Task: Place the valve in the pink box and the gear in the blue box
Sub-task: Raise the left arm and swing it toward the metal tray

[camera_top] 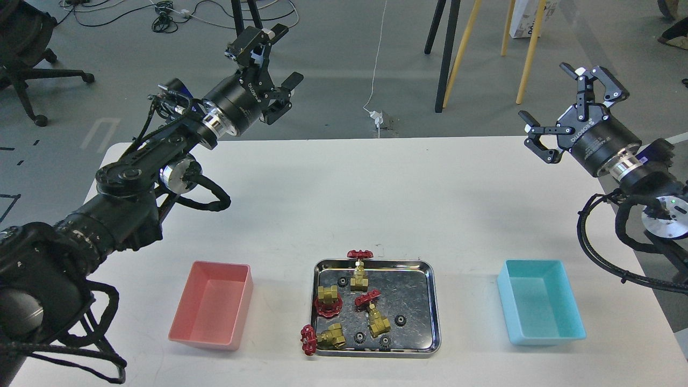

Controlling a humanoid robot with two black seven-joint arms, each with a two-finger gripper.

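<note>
Several brass valves with dark red handwheels lie in a steel tray [432, 301] at the table's front centre; one valve [358, 273] stands at the tray's back edge, another valve [325, 337] hangs over the front left corner. Several tiny black gears sit among them, one gear [400, 320] to the right. The pink box [212, 304] rests left of the tray and the blue box [539, 307] right of it; both look empty. My left gripper [274, 62] is open, raised beyond the table's far left edge. My right gripper [570, 105] is open, raised at the far right.
Beyond the white table [344, 199] are a grey floor with cables, an office chair [27, 48] at the far left, and dark and wooden stand legs [446, 54] at the back.
</note>
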